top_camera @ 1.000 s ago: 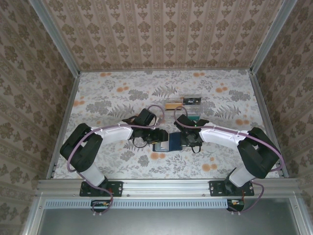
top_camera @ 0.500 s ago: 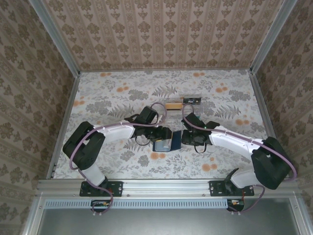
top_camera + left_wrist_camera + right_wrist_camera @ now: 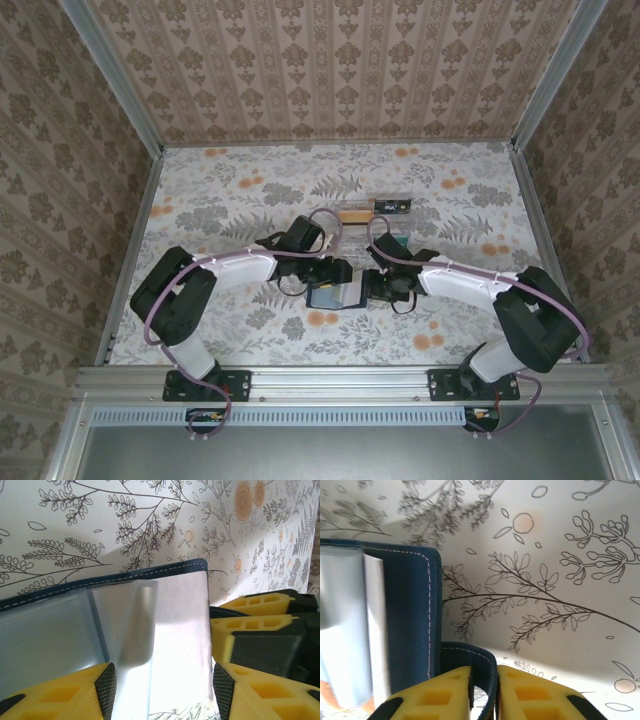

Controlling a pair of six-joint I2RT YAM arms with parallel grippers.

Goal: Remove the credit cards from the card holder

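Left pincer (image 3: 162,680) of mine stands with its jaws apart, low over the open card holder (image 3: 50,635). One yellow pad sits on each side of a pale clear card (image 3: 175,645) that lies in the panel nearest my other arm. Whether the pads press on the holder or merely hover, I cannot tell. The holder lies flat on the flowered table (image 3: 545,580), between my two wrists.

Moving left, my right pincer (image 3: 484,680) is closed on the holder's small tab (image 3: 470,657). The dark strap is pinched between the two fingers, so the wallet is pinned from that side. Just beyond that wrist, the top view shows a teal card (image 3: 393,242) lying on the table, apart from the holder. Farther back are two small flat pieces (image 3: 350,214) I cannot identify.

I judge the teal card is out and the pale one is the step in hand. Next I need to close the left jaws on the pale card's free edge and draw it clear of its pocket while the right holds the tab down. The sheet looks thin and slick, so the grip must be square.
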